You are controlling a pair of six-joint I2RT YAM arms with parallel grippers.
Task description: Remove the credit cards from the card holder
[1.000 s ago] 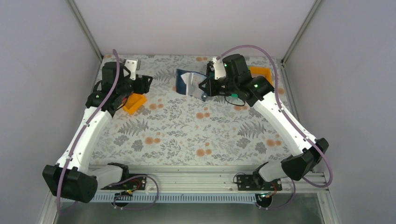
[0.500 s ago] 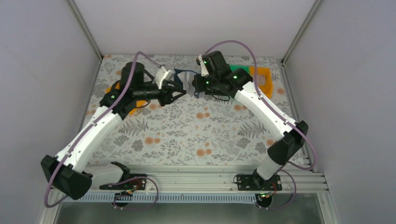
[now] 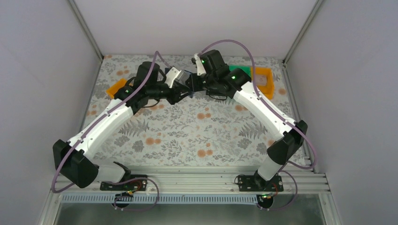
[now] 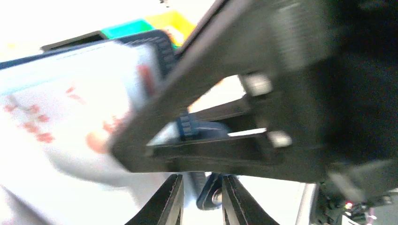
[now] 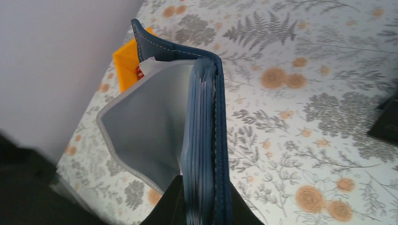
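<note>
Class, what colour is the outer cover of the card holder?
Navy blue with pale stitching; the card holder shows best in the right wrist view.

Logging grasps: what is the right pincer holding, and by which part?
The right pincer clamps the open navy-blue folding card holder by the near end of its thick slotted side.

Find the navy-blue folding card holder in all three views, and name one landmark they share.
Top external: the navy-blue folding card holder shows as a blue sliver at top centre, between the two wrists.
Left wrist: blurred, upper left.
Right wrist: centre of the picture, upright and open.
Shared landmark: the black right gripper, its jaws clamped on the holder.
</note>
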